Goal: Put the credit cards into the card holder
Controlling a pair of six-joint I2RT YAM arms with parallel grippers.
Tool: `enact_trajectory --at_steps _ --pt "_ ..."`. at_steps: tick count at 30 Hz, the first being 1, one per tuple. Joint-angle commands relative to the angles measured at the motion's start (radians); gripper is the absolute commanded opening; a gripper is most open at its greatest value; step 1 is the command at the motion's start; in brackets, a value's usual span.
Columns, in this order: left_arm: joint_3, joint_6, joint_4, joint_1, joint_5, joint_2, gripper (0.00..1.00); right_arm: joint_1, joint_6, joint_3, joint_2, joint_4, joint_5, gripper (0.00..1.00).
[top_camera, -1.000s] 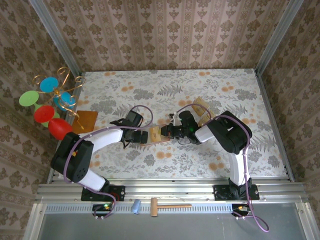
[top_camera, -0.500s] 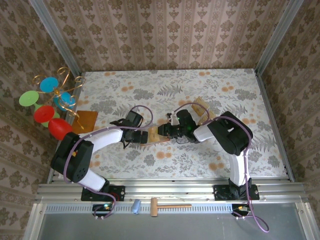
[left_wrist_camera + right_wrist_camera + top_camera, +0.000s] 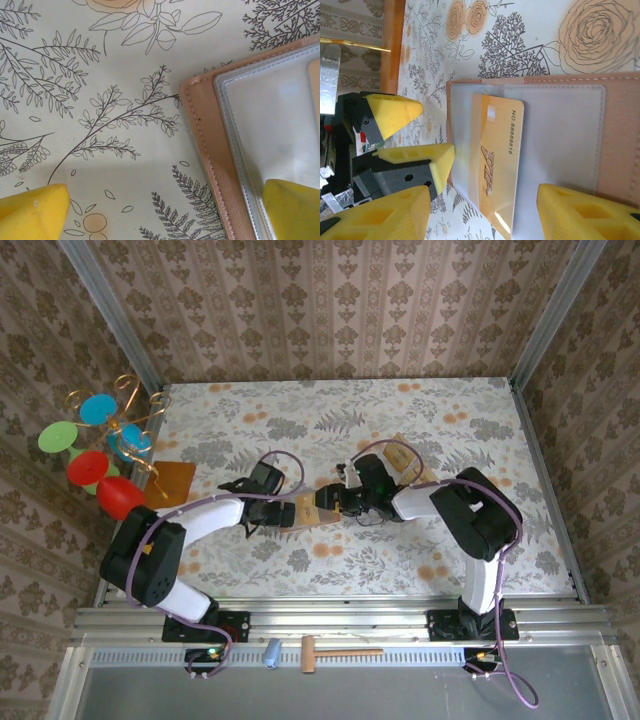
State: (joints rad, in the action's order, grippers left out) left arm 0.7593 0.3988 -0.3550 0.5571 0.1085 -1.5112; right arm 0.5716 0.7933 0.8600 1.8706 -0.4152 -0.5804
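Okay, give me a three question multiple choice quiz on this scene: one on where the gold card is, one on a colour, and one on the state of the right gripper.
1. Where does the gold card lie?
A. on the open card holder
B. beside it, not touching
C. tucked underneath it

2. What colour are the fingertips of the right gripper?
A. blue
B. yellow
C. red

3. How is the right gripper?
A. shut on the card
B. shut on the holder
C. open, holding nothing

Answers: 1 A, the card rests across the holder's opened inside. 2 B, both tips are plain yellow. 3 C, its fingers stand well apart and neither touches the card.
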Motion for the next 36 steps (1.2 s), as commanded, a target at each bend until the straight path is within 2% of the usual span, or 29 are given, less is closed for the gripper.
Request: enact_trajectory --at_steps 1,7,10,13,18,22,27,36 --pt "0.030 -0.022 -0.038 -0.017 -0.021 0.030 1.00 -0.006 -0.058 0.037 -0.071 0.132 0.054 0.60" --pt "0.072 -0.027 -0.051 -0.047 -0.059 0.085 1.00 -0.002 -0.121 0.101 -0.126 0.329 0.126 0.59" --pt "0.069 -0.009 -0.075 -0.070 -0.035 0.122 1.00 0.008 -0.161 0.157 -0.127 0.465 0.195 0.55" --pt "0.053 0.016 -0.110 -0.094 -0.005 0.149 1.00 0.031 -0.205 0.221 -0.116 0.584 0.263 0.45" --pt "0.001 0.033 -0.128 -0.144 0.013 0.172 1.00 0.079 -0.271 0.323 -0.066 0.714 0.355 0.14" --pt "-0.021 0.036 -0.124 -0.149 0.015 0.160 1.00 0.111 -0.303 0.384 -0.017 0.771 0.400 0.05" --pt "-0.015 0.030 -0.121 -0.151 0.021 0.121 1.00 0.136 -0.324 0.432 0.043 0.800 0.424 0.00" --pt "0.002 0.022 -0.111 -0.149 0.016 0.055 1.00 0.148 -0.328 0.477 0.111 0.810 0.430 0.00"
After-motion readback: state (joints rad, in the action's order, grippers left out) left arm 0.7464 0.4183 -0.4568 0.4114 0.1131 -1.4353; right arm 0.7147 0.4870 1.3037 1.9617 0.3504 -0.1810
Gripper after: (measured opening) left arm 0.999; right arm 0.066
